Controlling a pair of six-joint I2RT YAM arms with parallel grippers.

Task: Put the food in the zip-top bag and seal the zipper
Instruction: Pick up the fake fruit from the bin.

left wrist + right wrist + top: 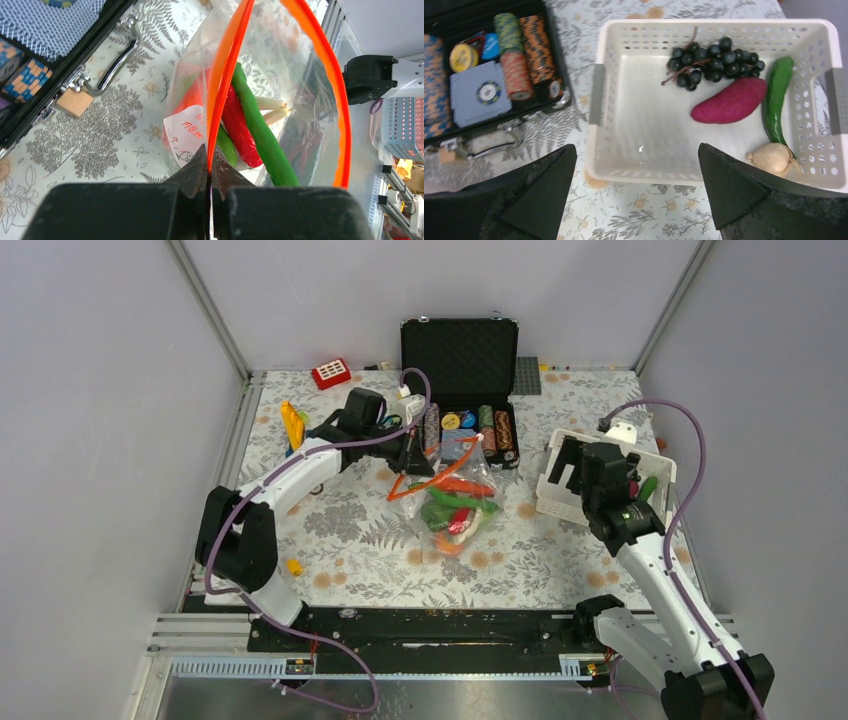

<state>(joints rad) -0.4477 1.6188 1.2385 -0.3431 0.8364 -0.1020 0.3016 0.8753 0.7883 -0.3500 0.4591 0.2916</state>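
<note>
The clear floppy plastic bag [455, 510] sits mid-table holding red and green toy vegetables [240, 130], the white perforated basket [714, 22] holds a magenta toy sweet potato [729, 102], my left gripper [209, 167] is clamped shut on the orange-red zipper strip [225, 75], and my right gripper [636, 150] is spread wide, empty.

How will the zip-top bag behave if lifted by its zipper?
Likely floppy: the zip-top bag is thin clear film sagging around the food, so it should hang and swing. Probably bottom-heavy, everything piled at the closed end. The left claw, shut on the zipper, pinches only a thin strip, which may slip.
</note>
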